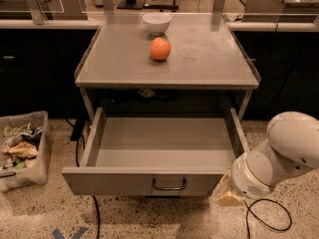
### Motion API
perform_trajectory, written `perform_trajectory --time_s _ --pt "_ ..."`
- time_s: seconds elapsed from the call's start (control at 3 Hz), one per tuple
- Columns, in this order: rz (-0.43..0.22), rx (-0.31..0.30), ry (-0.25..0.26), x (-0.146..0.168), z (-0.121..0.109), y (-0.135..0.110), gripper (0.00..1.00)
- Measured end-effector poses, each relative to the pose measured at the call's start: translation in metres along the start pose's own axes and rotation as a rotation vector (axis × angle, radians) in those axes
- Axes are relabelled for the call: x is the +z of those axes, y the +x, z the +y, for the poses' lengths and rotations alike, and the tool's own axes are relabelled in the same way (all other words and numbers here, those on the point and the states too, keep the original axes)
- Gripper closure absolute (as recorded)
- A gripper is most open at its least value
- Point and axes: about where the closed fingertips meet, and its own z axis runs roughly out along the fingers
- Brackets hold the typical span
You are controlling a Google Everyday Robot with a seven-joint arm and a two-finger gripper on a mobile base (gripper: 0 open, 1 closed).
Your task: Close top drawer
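The top drawer is standing pulled far out of the grey metal table, with the gripper hanging at its front right corner.

The drawer's flat front panel is facing the camera low in the view, its small dark loop handle sitting at the middle, and its tray is showing bare. The tan gripper, on the end of the white arm, is sitting just beside the panel's right end; whether it is apart or together cannot be told. On the tabletop an orange is resting near a white bowl. A bin of litter is standing on the floor to the left.
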Motion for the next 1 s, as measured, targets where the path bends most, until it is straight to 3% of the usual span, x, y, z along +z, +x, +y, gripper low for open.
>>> perform_trajectory --time_s 0.33,0.67,1.0 --pt "-0.042 -0.019 -0.011 0.025 -0.012 -0.030 1.00" --pt "-0.042 -0.019 -0.011 0.025 -0.012 -0.030 1.00" --pt "-0.111 0.010 0.002 0.042 -0.038 -0.057 1.00"
